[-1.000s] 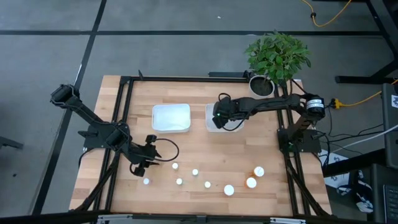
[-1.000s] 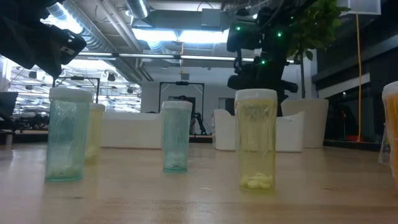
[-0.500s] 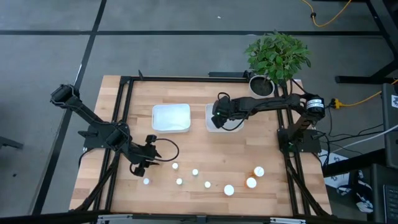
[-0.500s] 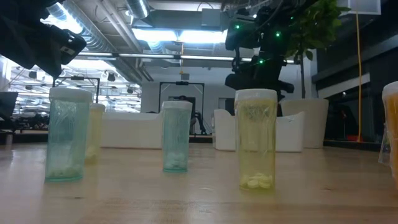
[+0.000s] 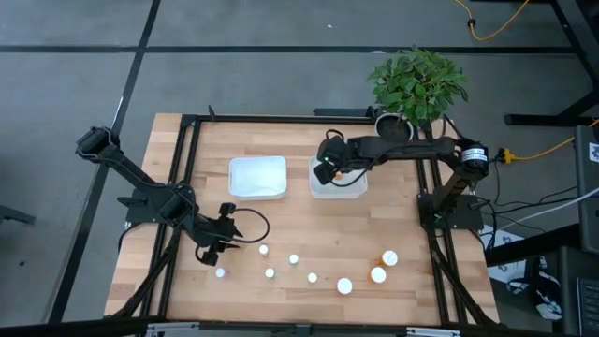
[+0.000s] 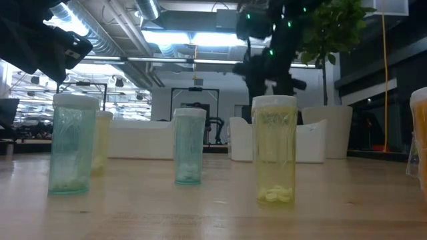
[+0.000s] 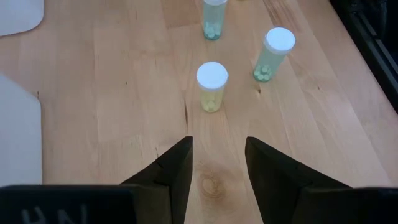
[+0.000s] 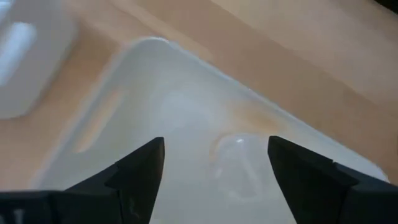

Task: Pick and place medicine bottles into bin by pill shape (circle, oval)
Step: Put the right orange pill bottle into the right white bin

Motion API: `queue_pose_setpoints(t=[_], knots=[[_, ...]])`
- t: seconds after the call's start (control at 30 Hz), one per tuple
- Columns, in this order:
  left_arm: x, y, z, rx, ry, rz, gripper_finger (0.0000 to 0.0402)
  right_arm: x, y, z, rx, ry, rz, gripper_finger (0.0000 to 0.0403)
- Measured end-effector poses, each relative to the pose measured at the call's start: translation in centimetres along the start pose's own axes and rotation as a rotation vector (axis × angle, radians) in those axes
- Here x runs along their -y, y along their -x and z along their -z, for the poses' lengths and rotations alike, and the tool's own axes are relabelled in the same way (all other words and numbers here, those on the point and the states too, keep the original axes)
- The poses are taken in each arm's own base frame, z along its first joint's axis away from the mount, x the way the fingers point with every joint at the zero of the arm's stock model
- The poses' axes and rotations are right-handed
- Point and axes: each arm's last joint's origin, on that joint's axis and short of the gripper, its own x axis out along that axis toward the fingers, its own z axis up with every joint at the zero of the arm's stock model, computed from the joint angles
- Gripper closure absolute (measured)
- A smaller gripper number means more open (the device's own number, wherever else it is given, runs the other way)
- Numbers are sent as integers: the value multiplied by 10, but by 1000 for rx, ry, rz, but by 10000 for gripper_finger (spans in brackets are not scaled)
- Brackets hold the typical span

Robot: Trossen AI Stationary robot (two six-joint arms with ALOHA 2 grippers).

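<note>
We see the wooden table carrying two white bins side by side near its middle: the left bin and the right bin. A potted plant stands at the table's far right corner.

The right arm reaches in from the right side, and the right gripper hangs over the left end of the right bin with its fingers spread wide and nothing between them. Through its wrist camera we make out a blurred, pale, capped bottle lying on the bin floor between the two dark fingers.

The left gripper sits low over the front left part of the table, its jaws a narrow gap apart and holding nothing. Just ahead of it in its wrist view stands a yellow-tinted bottle, with a green-tinted bottle near it.

The remaining medicine bottles stand scattered along the front of the table, small white-capped ones to the left, and wider orange bottles to the right, well apart from both bins
</note>
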Motion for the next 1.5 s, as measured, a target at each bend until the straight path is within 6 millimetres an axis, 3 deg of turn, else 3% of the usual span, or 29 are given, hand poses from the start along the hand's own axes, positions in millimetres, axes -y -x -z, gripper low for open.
queue_pose_setpoints(t=[0.17,0.3,0.5,0.67,0.83,1.1,1.2,1.5], knots=[[0,0,0,0,0,0,261,-15,28,1,-115,0,-83,118],[0,0,0,0,1,1,261,-40,55,23,-248,116,-202,118],[0,0,0,0,5,1,261,-68,100,76,-374,342,-211,118],[0,0,0,1,5,1,261,-78,125,133,-429,432,-131,118],[1,0,-1,14,8,5,261,-82,144,189,-451,332,-66,118],[1,0,-3,31,10,11,261,-68,173,252,-379,-121,130,118],[1,0,-3,32,11,11,261,-60,179,268,-357,-242,192,118],[1,0,-3,35,12,12,261,-58,163,289,-308,-215,128,118]])
